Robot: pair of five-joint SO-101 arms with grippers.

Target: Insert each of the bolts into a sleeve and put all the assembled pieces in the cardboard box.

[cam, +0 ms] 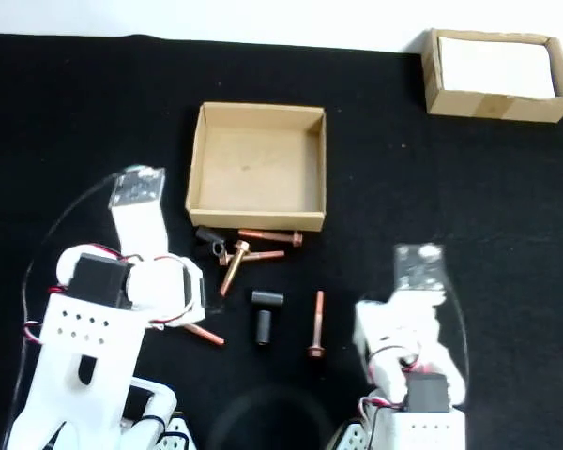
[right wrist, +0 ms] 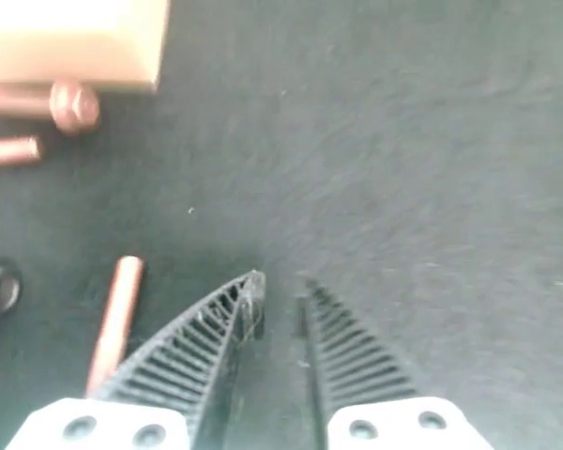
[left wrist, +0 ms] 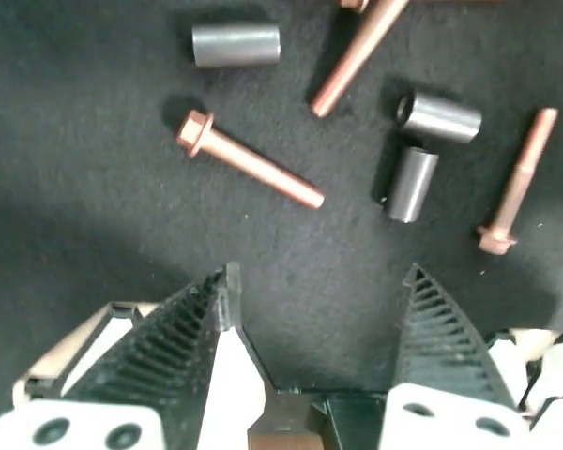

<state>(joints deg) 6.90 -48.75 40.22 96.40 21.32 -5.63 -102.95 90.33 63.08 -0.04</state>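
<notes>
The open cardboard box [cam: 206, 159] stands mid-table with nothing in it. Just in front of it lie several copper bolts [cam: 270, 236] and five dark sleeves [cam: 267, 299], all loose. My left gripper [left wrist: 321, 281] hangs open above the cloth, nothing between its fingers; ahead of it lie several bolts [left wrist: 249, 159], a sleeve [left wrist: 235, 44] and two sleeves side by side [left wrist: 412, 183]. My right gripper [right wrist: 281, 289] is opening and holds nothing, over bare cloth; a bolt [right wrist: 113, 319] lies beside it and the box corner [right wrist: 75, 42] is farther off.
A second cardboard box [cam: 493, 103] with a white inside sits at the far right corner. The left arm [cam: 155, 281] stands left of the parts, the right arm [cam: 408, 347] to their right. Black cloth covers the table.
</notes>
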